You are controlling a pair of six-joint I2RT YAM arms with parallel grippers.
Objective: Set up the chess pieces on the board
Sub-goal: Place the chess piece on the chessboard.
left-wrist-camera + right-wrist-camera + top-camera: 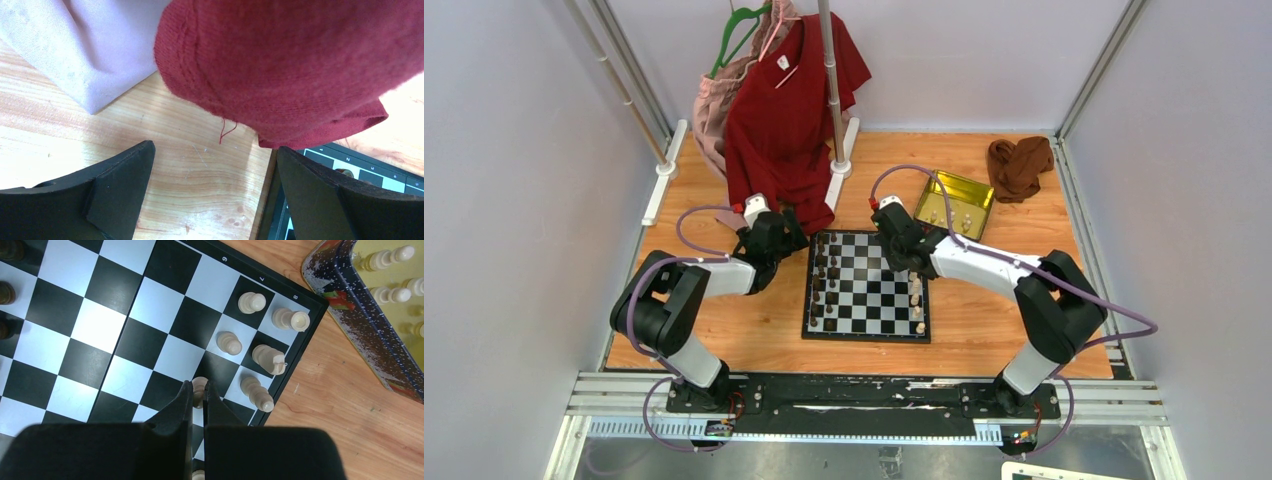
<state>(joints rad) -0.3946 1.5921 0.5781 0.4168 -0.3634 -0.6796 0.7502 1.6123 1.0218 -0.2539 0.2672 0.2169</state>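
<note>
At the 3 o'clock edge of the board (866, 285), we find the right gripper (199, 390) clenched on a cream piece (200, 383). Dark pieces (821, 280) line 9 o'clock; the cream side is partly set, with more in the tin (957, 203). The left gripper (214, 150) hangs released.

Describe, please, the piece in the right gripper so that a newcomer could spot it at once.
Find the chessboard in the table's middle, then its right edge, where cream pieces stand. The cream pawn is the one pinched between the right gripper's fingers, unlike its free-standing neighbours.
</note>
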